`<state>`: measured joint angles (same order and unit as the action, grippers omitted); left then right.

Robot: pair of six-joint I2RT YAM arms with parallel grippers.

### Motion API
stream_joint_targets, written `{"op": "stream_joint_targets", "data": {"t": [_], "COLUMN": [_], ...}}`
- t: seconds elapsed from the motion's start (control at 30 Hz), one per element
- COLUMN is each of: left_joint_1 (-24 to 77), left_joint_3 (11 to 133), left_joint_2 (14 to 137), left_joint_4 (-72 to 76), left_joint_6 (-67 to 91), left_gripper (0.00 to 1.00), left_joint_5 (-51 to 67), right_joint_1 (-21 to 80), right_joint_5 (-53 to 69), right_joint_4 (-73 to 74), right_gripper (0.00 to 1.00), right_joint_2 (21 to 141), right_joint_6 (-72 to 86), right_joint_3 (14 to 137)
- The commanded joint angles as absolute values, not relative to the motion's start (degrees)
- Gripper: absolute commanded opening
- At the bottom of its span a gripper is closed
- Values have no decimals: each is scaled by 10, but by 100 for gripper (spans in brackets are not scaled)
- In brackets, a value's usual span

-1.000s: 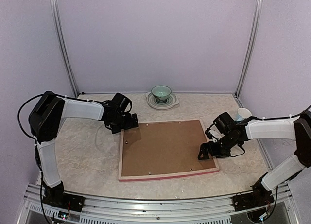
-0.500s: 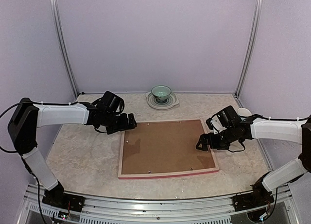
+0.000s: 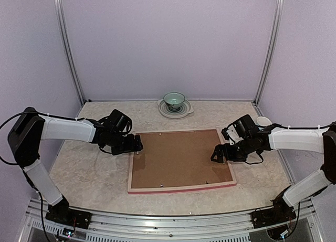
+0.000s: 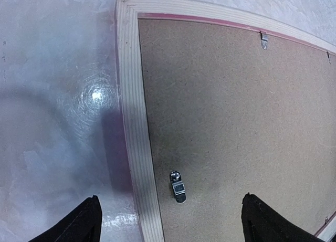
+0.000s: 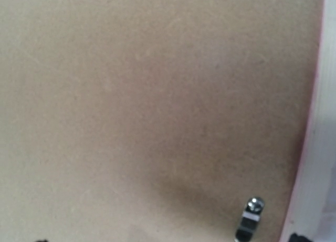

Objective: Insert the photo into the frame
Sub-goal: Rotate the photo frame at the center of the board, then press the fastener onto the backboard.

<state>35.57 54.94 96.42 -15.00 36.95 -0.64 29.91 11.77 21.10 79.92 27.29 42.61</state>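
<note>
Only the wrist view shows a clip (image 4: 177,186) on the frame (image 4: 134,121) between the left gripper (image 4: 173,223)'s wide empty jaws; the right gripper (image 3: 217,156) gapes empty too.

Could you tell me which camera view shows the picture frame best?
The top view: the frame lies whole, back up. The left wrist view shows only one corner and a few clips; the right wrist view, mostly backing board.

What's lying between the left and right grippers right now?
Only the frame, face down with its brown backing board up, spans from the left gripper to the right gripper. The top view shows it.
</note>
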Motion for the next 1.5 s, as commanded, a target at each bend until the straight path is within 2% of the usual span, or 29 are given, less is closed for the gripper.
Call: {"op": "stream_joint_targets", "data": {"t": [0.0, 0.1, 0.43, 0.63, 0.97, 1.17, 1.3, 1.47], "left_joint_1": [356, 356, 353, 352, 352, 352, 352, 352], "left_joint_3": [559, 556, 546, 544, 540, 540, 541, 541], "left_joint_2": [988, 996, 997, 1006, 1018, 1025, 1028, 1031], "left_joint_4": [-133, -132, -125, -123, -122, -120, -120, -121], "left_joint_6": [361, 357, 355, 353, 352, 350, 350, 347], "left_gripper": [86, 80, 72, 59, 54, 49, 40, 38], "left_joint_5": [11, 10, 2, 2, -14, -17, -15, -13], "right_joint_1": [296, 296, 296, 296, 296, 297, 296, 296], "right_joint_5": [118, 119, 123, 121, 124, 126, 127, 127], "right_joint_4": [205, 206, 199, 200, 194, 190, 189, 189], "right_gripper": [99, 99, 99, 99, 99, 99, 99, 99], "right_joint_2": [800, 796, 806, 807, 810, 811, 811, 813], "right_joint_6": [271, 271, 271, 269, 269, 271, 272, 271], "right_joint_3": [434, 431, 431, 431, 426, 422, 419, 422]}}
